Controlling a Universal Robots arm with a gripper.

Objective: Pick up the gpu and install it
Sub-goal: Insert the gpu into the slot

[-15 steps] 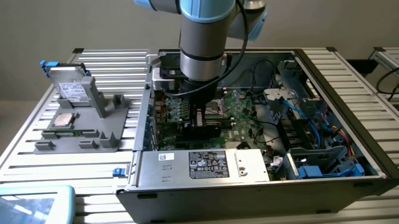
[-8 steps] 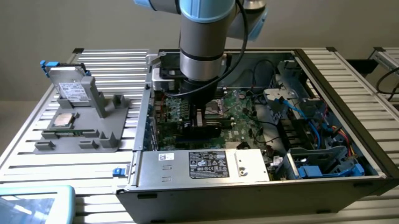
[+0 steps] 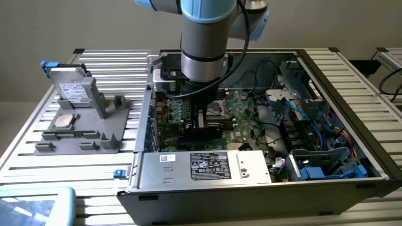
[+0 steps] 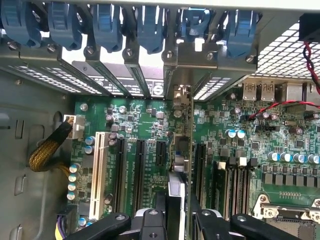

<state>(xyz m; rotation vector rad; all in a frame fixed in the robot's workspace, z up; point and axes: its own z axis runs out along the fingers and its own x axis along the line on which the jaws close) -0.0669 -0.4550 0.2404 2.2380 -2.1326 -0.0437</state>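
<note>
The gpu shows edge-on in the wrist view, a thin dark card standing upright on the motherboard between the black expansion slots. Its silver end bracket reaches the rear slot openings of the case. My gripper is shut on the card's top edge, one black finger on each face. In the exterior view the gripper is down inside the open computer case, with the dark gpu under it over the board. How deep the card sits in its slot I cannot tell.
Blue slot latches line the case's rear wall. A white slot and a braided cable lie beside the card. On the exterior view's left a grey fixture holds a silver drive and a CPU chip. The power supply borders the near side.
</note>
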